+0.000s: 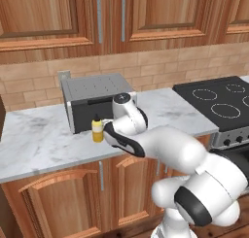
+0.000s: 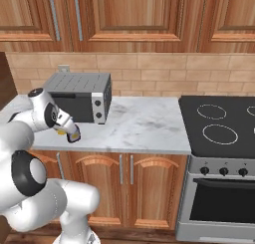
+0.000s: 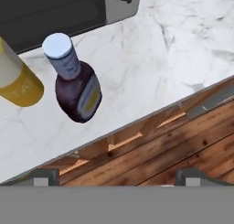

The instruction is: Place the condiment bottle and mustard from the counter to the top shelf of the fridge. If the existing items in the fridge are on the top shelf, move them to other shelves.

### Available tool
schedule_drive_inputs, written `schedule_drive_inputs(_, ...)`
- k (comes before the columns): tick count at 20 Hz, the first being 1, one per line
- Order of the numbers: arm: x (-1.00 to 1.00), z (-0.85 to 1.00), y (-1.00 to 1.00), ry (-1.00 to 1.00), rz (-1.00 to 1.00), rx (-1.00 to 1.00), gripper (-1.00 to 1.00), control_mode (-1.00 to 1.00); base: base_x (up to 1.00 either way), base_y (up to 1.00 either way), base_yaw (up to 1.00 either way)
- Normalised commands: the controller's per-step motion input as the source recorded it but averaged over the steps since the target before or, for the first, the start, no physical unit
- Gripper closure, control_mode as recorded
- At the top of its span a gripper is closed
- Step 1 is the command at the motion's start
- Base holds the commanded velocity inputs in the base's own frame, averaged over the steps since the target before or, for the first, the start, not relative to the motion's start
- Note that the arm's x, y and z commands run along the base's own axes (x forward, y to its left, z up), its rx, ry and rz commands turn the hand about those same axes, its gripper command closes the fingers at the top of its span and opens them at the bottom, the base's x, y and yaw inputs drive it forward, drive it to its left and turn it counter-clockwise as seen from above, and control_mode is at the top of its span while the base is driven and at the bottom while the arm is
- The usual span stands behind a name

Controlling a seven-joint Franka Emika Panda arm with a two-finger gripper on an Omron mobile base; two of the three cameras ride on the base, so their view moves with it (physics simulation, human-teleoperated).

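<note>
Left base view: the white arm reaches over the white-grey marbled stone worktop (image 1: 44, 140), its wrist above the front edge, and the yellow squeeze mustard bottle with a black nozzle (image 1: 97, 129) stands just in front of the grey toaster oven (image 1: 95, 103), nearer the worktop's front edge than its back.

Right base view: the gripper (image 2: 73, 136) hangs by the worktop's front edge, left of the toaster oven's knobs, a sliver of yellow peeking behind it.

Hand view: two dark fingertips (image 3: 44, 176) stand wide apart, holding nothing, above the brown cabinet fronts. The slim dark maroon condiment bottle with a pale lilac cap (image 3: 77, 88) stands near the front edge, the mustard just beside it, apart.
</note>
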Motion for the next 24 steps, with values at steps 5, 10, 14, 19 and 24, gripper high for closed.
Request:
schedule_drive_inputs(5,0.33,-0.07,0.06,0.00,0.00,-0.01,-1.00,-1.00,0.00,0.00,0.00)
schedule_drive_inputs(10,0.21,-0.12,0.06,0.00,0.00,-0.01,-1.00,-1.00,0.00,0.00,0.00)
schedule_drive_inputs(14,0.12,-0.12,0.08,0.00,0.00,-0.01,-1.00,-1.00,0.00,0.00,0.00)
schedule_drive_inputs(19,0.16,-0.10,0.06,0.00,0.00,-0.01,-1.00,-1.00,0.00,0.00,0.00)
schedule_drive_inputs(24,0.04,-0.08,0.00,0.00,0.00,0.00,-1.00,-1.00,0.00,0.00,0.00)
